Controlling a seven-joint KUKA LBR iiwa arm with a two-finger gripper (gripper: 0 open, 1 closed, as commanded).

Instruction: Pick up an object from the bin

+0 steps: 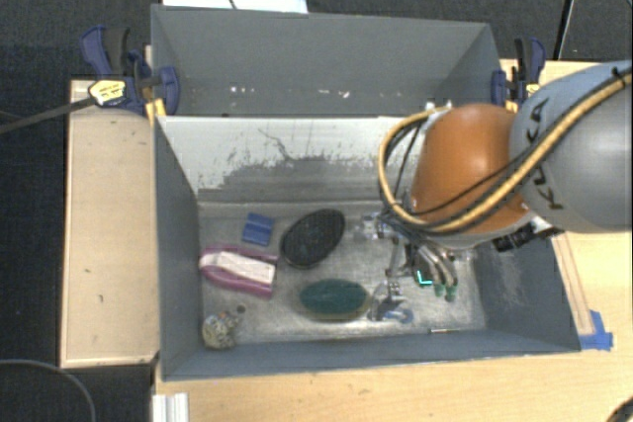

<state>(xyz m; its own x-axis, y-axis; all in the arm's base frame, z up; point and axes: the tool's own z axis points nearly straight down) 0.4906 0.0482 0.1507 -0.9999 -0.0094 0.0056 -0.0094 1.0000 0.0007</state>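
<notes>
The claw (394, 296) hangs just beside the dark green oval (331, 298) (on its arm side). Spread or pressed together, I cannot tell.

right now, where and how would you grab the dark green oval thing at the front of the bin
Probably across its narrow middle, coming straight down. The dark green oval lies flat with its long axis left to right, and bare bin floor shows along both long sides.
</notes>
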